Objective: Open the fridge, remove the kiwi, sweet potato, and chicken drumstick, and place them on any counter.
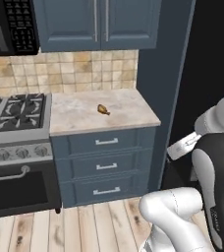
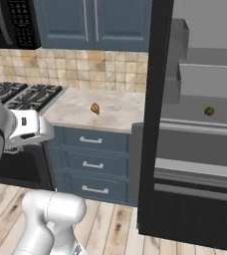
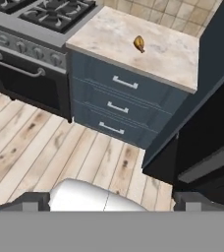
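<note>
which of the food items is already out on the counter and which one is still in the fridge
The golden chicken drumstick lies on the beige counter beside the stove. The small round dark kiwi still sits on a grey shelf inside the open fridge.

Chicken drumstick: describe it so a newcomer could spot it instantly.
Find the beige marbled counter between the black gas stove and the open fridge. The chicken drumstick lies alone near its middle: small, golden orange-brown, bulbous at one end and tapering to a thin tip.

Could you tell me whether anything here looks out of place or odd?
A chicken drumstick lies bare on the counter, with no plate under it. The fridge stands open, a small round item on its shelf.
</note>
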